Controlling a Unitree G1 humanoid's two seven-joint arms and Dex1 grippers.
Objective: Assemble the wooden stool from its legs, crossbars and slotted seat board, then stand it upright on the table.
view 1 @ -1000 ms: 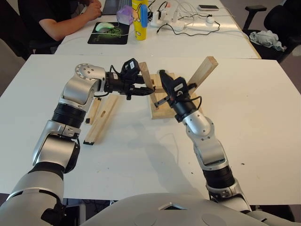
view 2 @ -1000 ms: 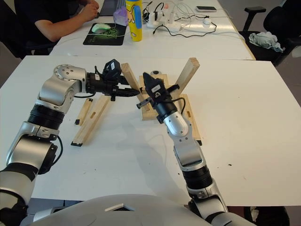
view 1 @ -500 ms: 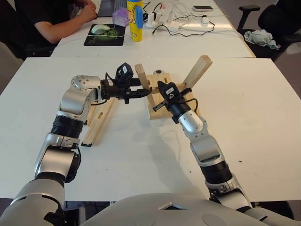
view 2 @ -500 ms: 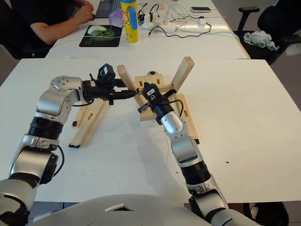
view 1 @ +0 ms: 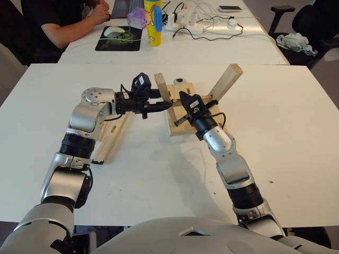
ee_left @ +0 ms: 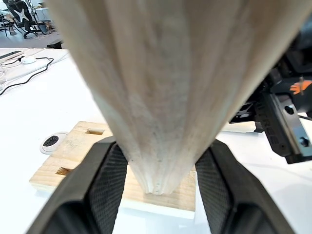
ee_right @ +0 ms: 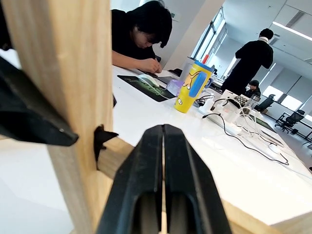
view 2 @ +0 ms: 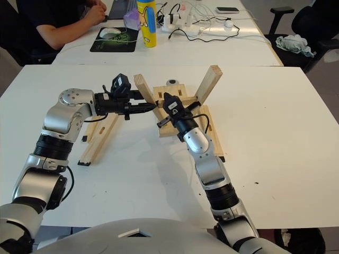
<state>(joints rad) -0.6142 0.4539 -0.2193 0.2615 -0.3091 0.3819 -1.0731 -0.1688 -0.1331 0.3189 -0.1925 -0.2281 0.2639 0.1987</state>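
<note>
Clamped low on the left leg (view 1: 161, 87) with the left end effector (view 1: 160, 105), pads (ee_left: 105, 175) pressed against opposite faces of the wood, reaching in roughly level from the robot's left. Long axis of that leg tilted, top leaning toward the robot's left, foot down at the slotted seat board (view 1: 175, 128), itself lying flat on the table (view 1: 296, 116) toward the far side. Hard to tell whether seated in a slot or merely resting on the board. Right leg (view 1: 226, 82) rising from the board's other side and leaning the opposite way, the pair forming a V. Between them, just beside the gripped leg on its right, the right end effector (view 1: 183, 98), fingers (ee_right: 146, 185) pressed together, seemingly with nothing between them. Just beyond those fingers, a crossbar (ee_right: 117, 153) meeting the side of the gripped leg. Loose wooden pieces (view 1: 108, 140) flat on the table under the left forearm, apart from the board. Probably a matter of bedding the leg's foot: best pushed down along the tilted axis toward the board by the left arm, with the right arm nearest for steadying the crossbar from the other side.
</note>
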